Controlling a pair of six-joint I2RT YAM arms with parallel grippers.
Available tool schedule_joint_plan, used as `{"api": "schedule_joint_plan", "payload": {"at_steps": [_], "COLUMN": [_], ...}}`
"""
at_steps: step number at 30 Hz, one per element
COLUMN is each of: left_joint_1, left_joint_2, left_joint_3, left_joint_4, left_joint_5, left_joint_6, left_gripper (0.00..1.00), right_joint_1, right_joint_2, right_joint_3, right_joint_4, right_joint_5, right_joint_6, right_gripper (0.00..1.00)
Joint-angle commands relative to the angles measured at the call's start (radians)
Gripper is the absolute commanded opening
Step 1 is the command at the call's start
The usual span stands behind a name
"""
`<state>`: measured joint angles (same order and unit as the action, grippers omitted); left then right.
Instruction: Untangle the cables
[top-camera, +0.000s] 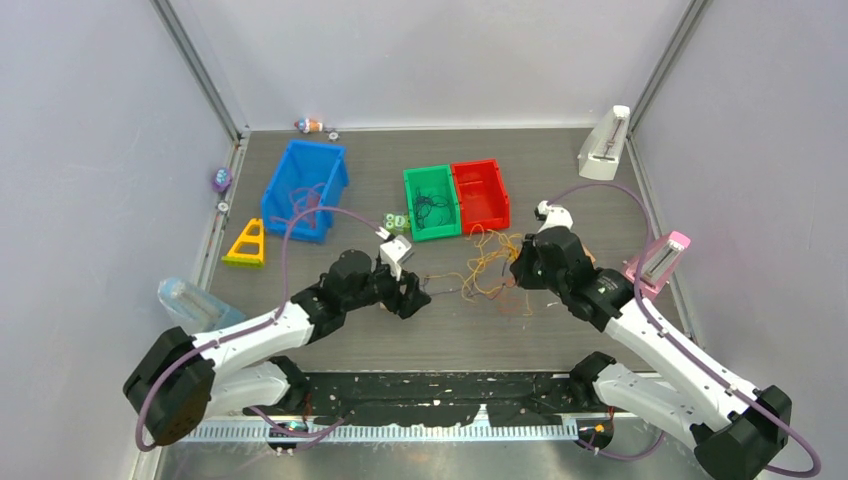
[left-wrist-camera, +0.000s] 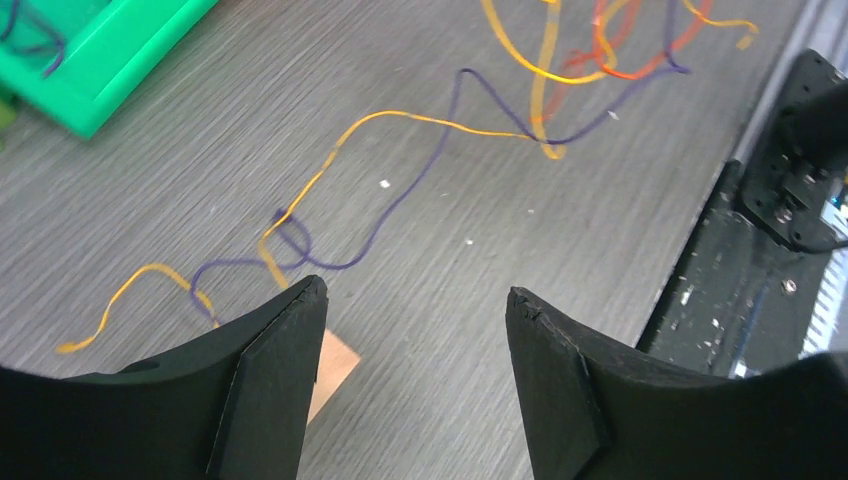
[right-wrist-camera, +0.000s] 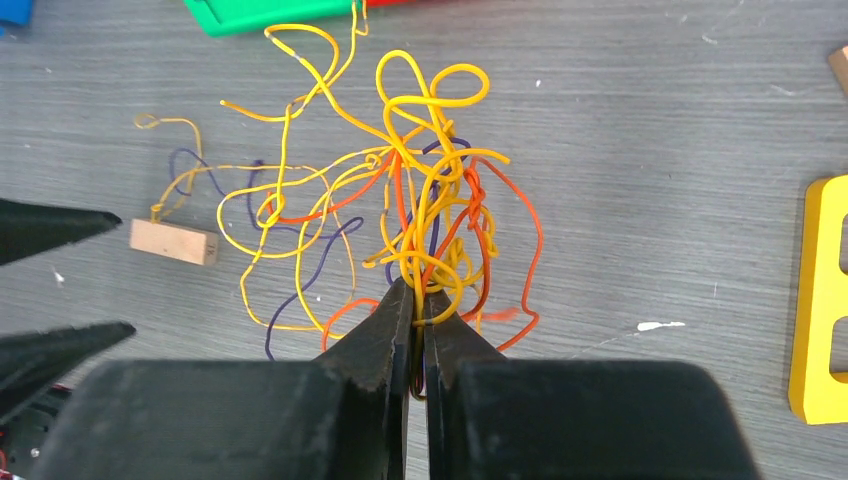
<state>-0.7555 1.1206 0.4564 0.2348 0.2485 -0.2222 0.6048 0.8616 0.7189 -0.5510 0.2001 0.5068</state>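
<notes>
Cables (right-wrist-camera: 430, 245): tangled heap at mid-table, in front of the red bin.
Right gripper (right-wrist-camera: 418, 312): arm reaching inward, low; jaws pressed together, pinching several strands.
Left gripper (left-wrist-camera: 415, 293): arm reaching inward; jaws spread above loose purple and orange ends.

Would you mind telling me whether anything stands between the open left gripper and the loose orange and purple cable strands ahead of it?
Nothing blocks the way. The left gripper stands open just short of the thin orange and purple cable strands; only a small tan wooden block lies beside one fingertip.
</notes>
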Motion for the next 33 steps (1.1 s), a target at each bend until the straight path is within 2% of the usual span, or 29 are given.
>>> {"api": "schedule_joint_plan", "payload": {"at_steps": [1, 7, 12, 17, 25, 31, 32, 33], "left_joint_1": [-0.044, -0.063, -0.063, -0.065, -0.091, -0.096, -0.096, -0.097], "left_joint_2": [-0.048, -0.023, 0.074, 0.206, 0.278, 0.339, 0.350, 0.361], "left_joint_3": [0.002, 0.072, 0.208, 0.312, 0.269, 0.313, 0.320, 0.326], "left_joint_4": [0.093, 0.084, 0.045, 0.018, 0.107, 0.105, 0.106, 0.114], "left_joint_5": [0.032, 0.054, 0.059, 0.115, 0.166, 0.161, 0.169, 0.178], "left_joint_6": [0.074, 0.031, -0.071, -0.109, -0.157, -0.166, -0.170, -0.173], "left_gripper": [0.67, 0.65, 0.66, 0.65, 0.62, 0.50, 0.45, 0.35], "right_joint_1": [0.000, -0.001, -0.001, 0.000, 0.000, 0.000, -0.001, -0.001], "right_joint_2": [-0.012, -0.013, -0.027, -0.047, -0.054, -0.062, -0.066, -0.074], "right_joint_3": [0.080, 0.086, 0.071, 0.069, 0.070, 0.058, 0.055, 0.051], "right_joint_4": [-0.021, -0.008, 0.008, 0.012, 0.020, 0.036, 0.036, 0.035], "right_joint_5": [0.002, -0.046, -0.076, -0.075, -0.066, -0.093, -0.093, -0.089], "right_joint_6": [-0.005, -0.058, -0.086, -0.085, -0.074, -0.070, -0.069, -0.065], "right_gripper": [0.09, 0.09, 0.08, 0.08, 0.08, 0.08, 0.08, 0.08]}}
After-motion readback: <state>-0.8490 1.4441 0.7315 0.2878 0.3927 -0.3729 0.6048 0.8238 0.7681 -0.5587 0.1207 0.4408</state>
